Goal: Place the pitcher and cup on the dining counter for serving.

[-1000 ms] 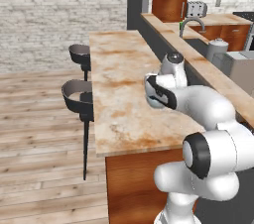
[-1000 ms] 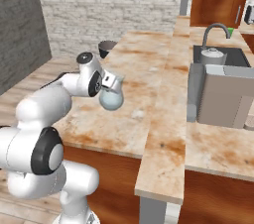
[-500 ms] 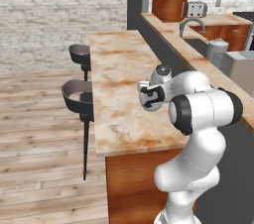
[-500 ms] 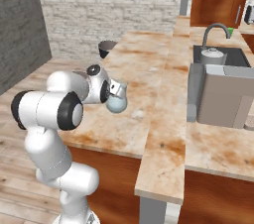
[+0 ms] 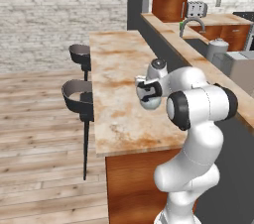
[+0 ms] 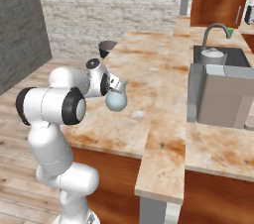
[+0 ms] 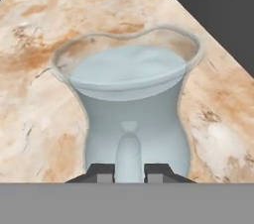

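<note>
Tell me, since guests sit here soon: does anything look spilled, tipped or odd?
Nothing stands out. The pitcher hangs upright by its handle in the gripper above the dining counter, with no spill visible on the stone. Rust-coloured patches there look like the stone's own pattern.

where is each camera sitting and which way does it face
Left base view: behind the arm, to its left, facing forward over the dining counter and stools; the white arm rises at lower right.
Right base view: behind, to its right, facing the same counter plus the sink; the arm is at lower left.
Hand view: on the hand, looking along it at the pitcher.
Both base views share the pitcher and counter.
</note>
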Motion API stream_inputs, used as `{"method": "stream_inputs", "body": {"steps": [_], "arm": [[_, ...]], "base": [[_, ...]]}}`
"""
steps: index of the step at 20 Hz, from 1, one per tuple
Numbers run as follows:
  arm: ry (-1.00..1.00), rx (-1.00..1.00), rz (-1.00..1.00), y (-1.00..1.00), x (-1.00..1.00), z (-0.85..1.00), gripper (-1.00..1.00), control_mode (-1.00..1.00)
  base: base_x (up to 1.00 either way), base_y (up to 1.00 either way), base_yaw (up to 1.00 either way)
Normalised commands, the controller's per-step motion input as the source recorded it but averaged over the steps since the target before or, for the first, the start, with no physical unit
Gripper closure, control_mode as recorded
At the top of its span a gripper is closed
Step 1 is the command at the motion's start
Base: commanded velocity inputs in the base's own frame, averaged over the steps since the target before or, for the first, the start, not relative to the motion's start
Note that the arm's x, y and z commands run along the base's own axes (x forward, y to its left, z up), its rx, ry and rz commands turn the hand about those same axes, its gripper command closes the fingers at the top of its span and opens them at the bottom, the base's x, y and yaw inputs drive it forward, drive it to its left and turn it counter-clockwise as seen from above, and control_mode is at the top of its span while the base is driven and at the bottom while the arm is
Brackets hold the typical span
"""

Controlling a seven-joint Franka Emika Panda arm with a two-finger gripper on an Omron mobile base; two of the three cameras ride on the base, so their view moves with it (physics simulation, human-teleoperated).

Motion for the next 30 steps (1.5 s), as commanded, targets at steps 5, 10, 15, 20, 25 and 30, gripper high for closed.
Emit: {"method": "stream_inputs", "body": {"steps": [5,10,15,20,25,30], "arm": [[0.0,0.0,0.0,0.0,-0.09,0.03,-1.0,-1.0],[-0.03,0.0,-0.01,0.0,-0.45,0.3,-1.0,-1.0],[-0.08,0.0,0.0,0.07,-0.82,0.53,-1.0,-1.0],[-0.02,0.0,0.0,0.36,-0.92,0.69,-1.0,-1.0],[0.0,0.0,0.03,0.49,-0.92,0.74,-1.0,-1.0],[0.0,0.0,0.13,0.43,-0.92,0.62,-1.0,-1.0]], "base": [[0.0,0.0,0.0],[0.0,0.0,0.0],[0.0,0.0,0.0],[0.0,0.0,0.0],[0.0,0.0,0.0],[0.0,0.0,0.0]]}}
